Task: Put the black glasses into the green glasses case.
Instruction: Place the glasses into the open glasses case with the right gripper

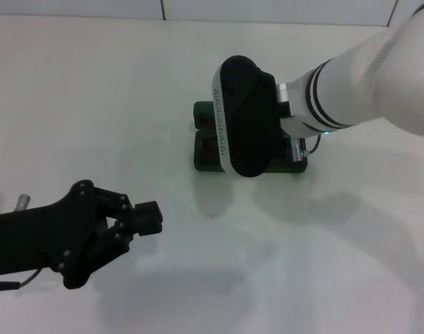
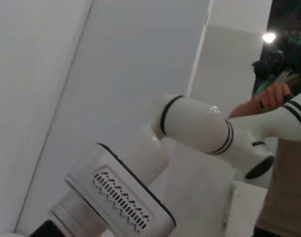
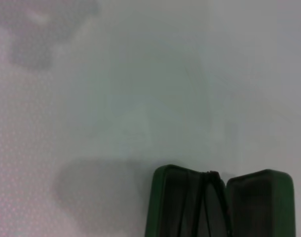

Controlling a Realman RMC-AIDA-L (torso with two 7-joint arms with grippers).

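Black and nearest the body, the left gripper [image 1: 146, 217] hangs high over the bare white desk [image 1: 94, 90], its jaws pressed together and empty, well apart from the work. Farther out, the right gripper [image 1: 241, 115] hovers directly above the green glasses case [image 1: 206, 136], its housing covering most of it; whether its jaws are spread or closed I cannot tell. The case lies open, both halves up, its long axis running left to right across the desk. The right wrist view shows a thin dark line along the hinge between the halves, perhaps the black glasses [image 3: 209, 197], though that is uncertain. By my reading, the right arm is far nearer, and the case sits straight below it.
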